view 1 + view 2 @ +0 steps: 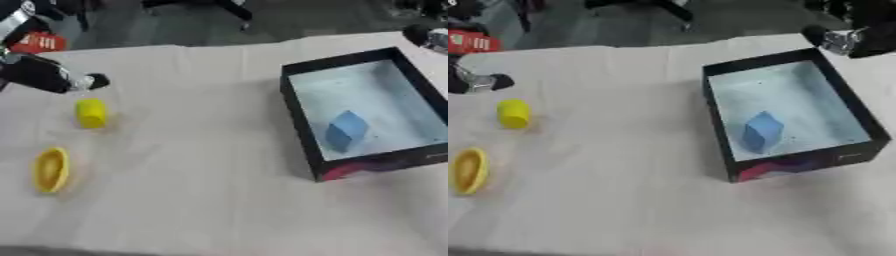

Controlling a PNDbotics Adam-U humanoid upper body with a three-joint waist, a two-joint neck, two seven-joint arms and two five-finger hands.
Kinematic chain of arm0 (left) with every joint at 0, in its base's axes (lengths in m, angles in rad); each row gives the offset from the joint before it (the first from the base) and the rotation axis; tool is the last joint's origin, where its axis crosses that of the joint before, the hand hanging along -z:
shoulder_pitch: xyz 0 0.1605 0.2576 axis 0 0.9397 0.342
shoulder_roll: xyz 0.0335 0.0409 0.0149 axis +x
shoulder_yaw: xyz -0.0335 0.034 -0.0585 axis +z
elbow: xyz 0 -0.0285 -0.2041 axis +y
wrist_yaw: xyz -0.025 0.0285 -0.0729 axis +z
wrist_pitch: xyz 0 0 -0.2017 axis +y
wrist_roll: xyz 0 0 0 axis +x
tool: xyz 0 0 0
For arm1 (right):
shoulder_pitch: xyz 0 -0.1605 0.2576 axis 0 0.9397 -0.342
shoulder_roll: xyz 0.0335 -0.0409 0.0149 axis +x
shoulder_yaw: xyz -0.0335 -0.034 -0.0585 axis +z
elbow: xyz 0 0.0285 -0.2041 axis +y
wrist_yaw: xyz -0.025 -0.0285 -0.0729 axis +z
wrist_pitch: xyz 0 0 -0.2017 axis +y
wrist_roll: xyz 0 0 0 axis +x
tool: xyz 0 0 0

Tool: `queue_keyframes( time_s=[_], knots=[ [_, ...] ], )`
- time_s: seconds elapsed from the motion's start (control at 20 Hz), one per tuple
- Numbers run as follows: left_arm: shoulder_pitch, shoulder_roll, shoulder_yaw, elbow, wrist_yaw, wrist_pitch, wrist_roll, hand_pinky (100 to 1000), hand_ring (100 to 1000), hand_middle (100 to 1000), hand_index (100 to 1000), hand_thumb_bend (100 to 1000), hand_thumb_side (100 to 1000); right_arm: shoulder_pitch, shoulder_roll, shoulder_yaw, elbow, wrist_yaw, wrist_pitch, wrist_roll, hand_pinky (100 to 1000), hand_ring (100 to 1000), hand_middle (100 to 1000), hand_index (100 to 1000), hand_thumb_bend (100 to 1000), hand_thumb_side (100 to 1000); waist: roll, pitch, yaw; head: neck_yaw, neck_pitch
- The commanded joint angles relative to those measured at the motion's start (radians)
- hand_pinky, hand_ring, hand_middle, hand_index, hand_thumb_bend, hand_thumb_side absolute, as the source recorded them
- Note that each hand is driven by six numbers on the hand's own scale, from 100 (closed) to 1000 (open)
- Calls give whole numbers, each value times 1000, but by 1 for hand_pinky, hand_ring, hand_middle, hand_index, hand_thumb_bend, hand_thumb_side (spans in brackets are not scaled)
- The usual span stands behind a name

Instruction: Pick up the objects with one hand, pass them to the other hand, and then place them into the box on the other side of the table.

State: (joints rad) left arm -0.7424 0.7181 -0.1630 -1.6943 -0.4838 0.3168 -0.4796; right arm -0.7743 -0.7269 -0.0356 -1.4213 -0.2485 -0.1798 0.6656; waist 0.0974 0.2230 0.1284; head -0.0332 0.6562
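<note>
A small yellow cylinder (90,113) lies on the cloth-covered table at the left. Nearer the front left lies a yellow bowl-shaped piece (51,169) on its side. A black box with a pale inside (302,117) stands at the right, and a blue block (346,130) rests in it. My left hand (52,77) hovers at the upper left, high above the table, not touching it. My right hand (846,39) shows at the upper right, beyond the far corner of the box. Both hands are blurred and hold nothing I can see.
A red thing (38,43) shows behind my left arm, beyond the table. The beige cloth (192,175) covers the table to its far edge, beyond which is dark floor with chair legs (223,7).
</note>
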Motion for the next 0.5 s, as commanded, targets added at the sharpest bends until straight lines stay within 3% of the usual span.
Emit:
queue_keyframes(
  time_s=[0.05,0.2,0.5],
  knots=[
    [-32,72,-5,28,32,-22,-68,852,872,799,878,700,279,-18,-31,-10,-30,-16,10,-6,1000,1000,816,1000,267,206,10,-39,0,3,-5],
    [-38,79,-7,74,86,-48,-147,882,904,818,851,687,343,-14,-30,-9,-41,-24,12,-6,1000,1000,817,1000,268,205,10,-41,0,-1,-3],
    [-19,128,-10,100,110,-100,-250,876,899,818,858,733,340,-7,-31,-10,-59,-36,24,-17,1000,1000,815,1000,265,201,12,-43,4,-7,0]
  ],
)
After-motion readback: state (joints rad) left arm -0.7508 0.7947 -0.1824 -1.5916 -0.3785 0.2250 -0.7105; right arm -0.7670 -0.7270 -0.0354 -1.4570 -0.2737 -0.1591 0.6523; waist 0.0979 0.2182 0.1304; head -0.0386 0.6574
